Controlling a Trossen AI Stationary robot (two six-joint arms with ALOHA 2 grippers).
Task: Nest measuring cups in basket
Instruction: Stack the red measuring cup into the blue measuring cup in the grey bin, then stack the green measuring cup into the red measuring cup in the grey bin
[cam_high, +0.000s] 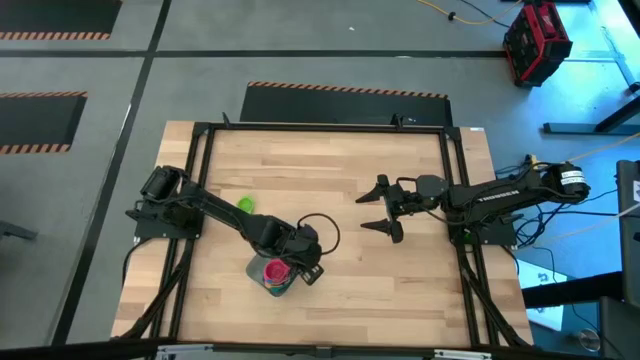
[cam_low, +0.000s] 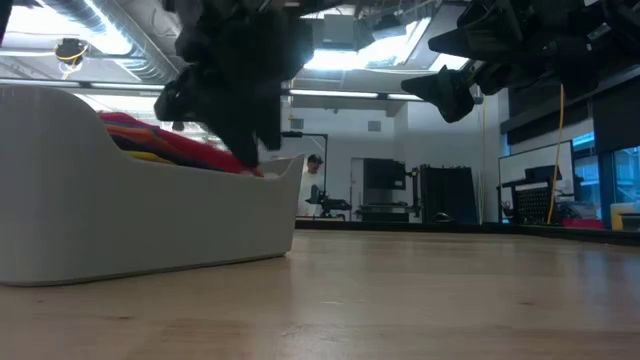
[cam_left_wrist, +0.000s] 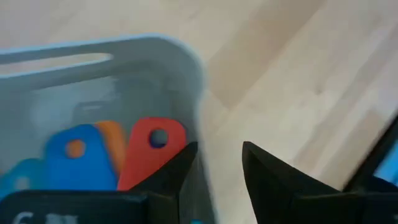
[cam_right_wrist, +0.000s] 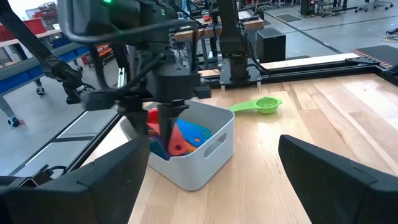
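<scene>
Basket (cam_right_wrist: 193, 152), near edge of the table (cam_high: 400, 270), left of centre, holding nested cups (cam_right_wrist: 177, 137); red (cam_left_wrist: 149, 152), blue (cam_left_wrist: 78, 158) and orange (cam_left_wrist: 112, 140) handles fan together, probably so each bowl seats in the next. Green cup (cam_right_wrist: 258, 106) lies on the wood farther back, not yet nested. Left gripper (cam_left_wrist: 214, 168) hangs over the basket's rim, fingers slightly apart, holding nothing, apparently after a release. Right gripper (cam_high: 385, 208) waits right of centre, spread wide, empty. No legible labels or writing.
</scene>
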